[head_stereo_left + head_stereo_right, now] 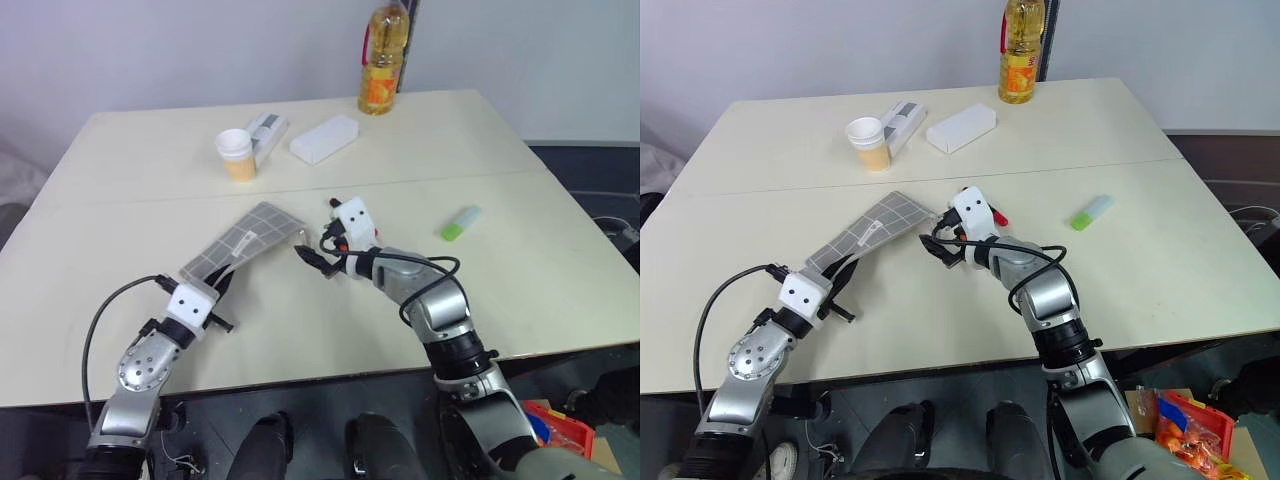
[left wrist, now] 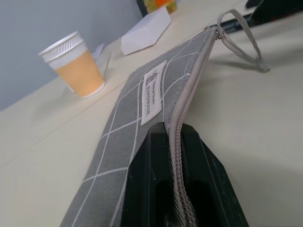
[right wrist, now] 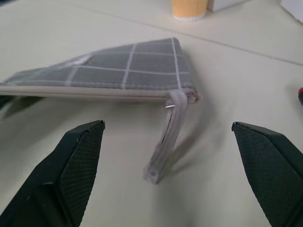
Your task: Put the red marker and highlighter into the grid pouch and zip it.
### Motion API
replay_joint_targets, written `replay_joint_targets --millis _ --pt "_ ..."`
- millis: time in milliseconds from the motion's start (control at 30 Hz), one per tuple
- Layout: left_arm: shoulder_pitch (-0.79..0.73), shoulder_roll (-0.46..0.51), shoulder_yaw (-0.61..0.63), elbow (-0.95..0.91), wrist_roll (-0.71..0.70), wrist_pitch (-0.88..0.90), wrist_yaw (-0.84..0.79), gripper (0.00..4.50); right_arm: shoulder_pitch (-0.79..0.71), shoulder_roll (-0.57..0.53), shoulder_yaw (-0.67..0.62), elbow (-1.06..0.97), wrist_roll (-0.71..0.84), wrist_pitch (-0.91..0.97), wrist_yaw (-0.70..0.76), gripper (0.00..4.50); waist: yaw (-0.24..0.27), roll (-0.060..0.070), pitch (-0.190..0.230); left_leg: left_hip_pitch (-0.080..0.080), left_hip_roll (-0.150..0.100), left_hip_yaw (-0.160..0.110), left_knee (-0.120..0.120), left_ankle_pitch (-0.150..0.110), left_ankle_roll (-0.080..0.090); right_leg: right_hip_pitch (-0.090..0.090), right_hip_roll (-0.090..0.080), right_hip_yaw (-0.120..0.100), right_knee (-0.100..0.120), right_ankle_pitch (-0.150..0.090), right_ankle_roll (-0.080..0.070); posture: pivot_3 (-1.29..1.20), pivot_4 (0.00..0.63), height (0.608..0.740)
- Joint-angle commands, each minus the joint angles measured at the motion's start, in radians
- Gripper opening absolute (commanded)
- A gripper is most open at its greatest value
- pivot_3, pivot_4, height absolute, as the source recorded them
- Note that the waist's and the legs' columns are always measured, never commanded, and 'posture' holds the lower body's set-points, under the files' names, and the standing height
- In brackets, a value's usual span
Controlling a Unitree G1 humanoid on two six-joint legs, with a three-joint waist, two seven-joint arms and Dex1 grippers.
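**Pouch held closed, both pens still outside**

Evidently the work sits at the pouch-handling stage, not the finish: the grid pouch (image 1: 245, 240) lies on the table (image 1: 520, 250) with its zipper run shut along the edge, yet the highlighter (image 1: 460, 223) rests well apart at about three o'clock from the pouch, and a red tip, most likely the red marker (image 1: 998, 218), peeks out just beside the right wrist at roughly three o'clock of the pouch's far corner.

The left gripper (image 1: 222, 290) is clamped on the pouch's near end, at about seven o'clock of the fabric; its wrist view shows both black fingers pinching either side of the zipper line, lifting that end slightly. The left forearm reaches in low from the near table edge, pointing up and toward the centre.

The right gripper (image 3: 165, 175) stands wide apart and holds nothing. Its fingers flank the translucent zipper pull (image 3: 165, 142), which hangs free from the pouch's corner. The right forearm bends in from the near right, wrist angled toward the pouch.

By my reading, the next move calls for closing on that pull and drawing the zipper open while the left keeps the pouch anchored; only then can the pens go in. The pull is thin and floppy, so it could slip out.
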Motion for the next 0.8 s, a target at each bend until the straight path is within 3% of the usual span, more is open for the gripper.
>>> replay_joint_targets --millis 33,133,333,367,800 --pt "0.005 -0.007 -0.003 -0.043 -0.007 -0.026 -0.007 0.0 -0.039 0.021 0.008 0.041 -0.025 -0.046 -0.021 4.46 0.0 0.0 0.0 0.0 0.0 0.0 0.0 0.0 0.0 0.0 0.0 0.0 0.0 0.0 0.0 0.0 0.15 0.74" --pt "0.002 -0.013 -0.005 -0.045 -0.003 -0.026 -0.01 0.0 -0.048 0.029 0.007 0.078 -0.035 -0.065 -0.028 3.62 0.0 0.0 0.0 0.0 0.0 0.0 0.0 0.0 0.0 0.0 0.0 0.0 0.0 0.0 0.0 0.0 0.15 0.74" --pt "-0.001 -0.016 -0.005 -0.049 -0.001 -0.024 -0.012 0.0 -0.042 0.03 0.012 0.074 -0.04 -0.084 -0.022 0.38 -0.001 0.0 0.0 0.0 0.0 0.0 0.0 0.0 0.0 0.0 0.0 0.0 0.0 0.0 0.0 0.0 0.15 0.74" --pt "-0.001 -0.016 -0.006 -0.05 0.0 -0.024 -0.013 0.0 -0.04 0.028 0.017 0.07 -0.044 -0.087 -0.02 0.04 -0.001 0.0 0.0 0.0 0.0 0.0 0.0 0.0 0.0 0.0 0.0 0.0 0.0 0.0 0.0 0.0 0.15 0.74" --pt "-0.059 -0.079 -0.05 -0.112 0.023 0.109 0.029 0.0 -0.018 -0.051 0.219 -0.123 -0.112 -0.122 0.133 0.04 0.0 0.0 0.0 0.0 0.0 0.0 0.001 0.0 0.0 0.0 0.0 0.0 0.0 0.0 0.0 0.0 0.15 0.74"
